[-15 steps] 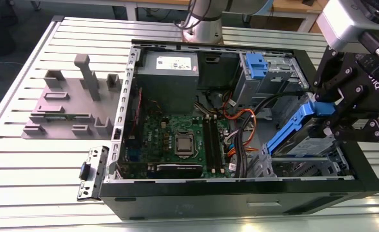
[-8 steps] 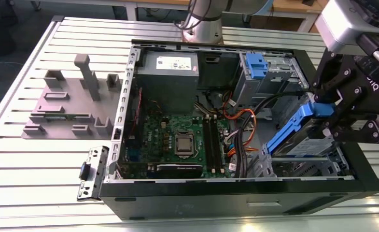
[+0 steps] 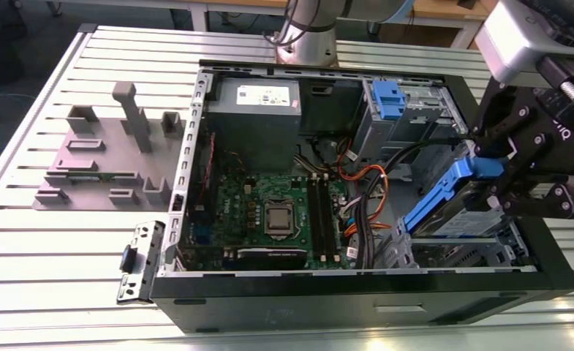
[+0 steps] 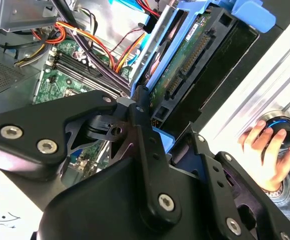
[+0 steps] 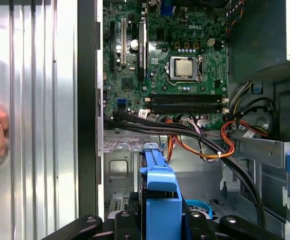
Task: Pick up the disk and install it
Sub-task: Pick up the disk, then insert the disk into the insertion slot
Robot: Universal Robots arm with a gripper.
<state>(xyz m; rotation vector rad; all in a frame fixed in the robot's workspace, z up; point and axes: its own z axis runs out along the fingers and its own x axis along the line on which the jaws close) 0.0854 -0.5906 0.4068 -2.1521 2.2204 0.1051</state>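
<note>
Hand [image 3: 509, 191] clamped on the disk [image 3: 452, 197], gripping its blue bracket. Disk tilted, hanging over the drive cage [image 3: 462, 252] at the computer case's [image 3: 365, 296] corner, on the exterior view's right.

The disk [image 3: 452, 201], silver in a blue bracket, hangs tilted over the case's drive bay.

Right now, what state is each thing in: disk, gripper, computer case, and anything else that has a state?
disk: held tilted on edge over the drive cage, not yet seated.
gripper: shut on the disk.
computer case: lying on its side, side panel off, motherboard exposed.
hand: resting on a round blue-ringed knob outside the case.
</note>
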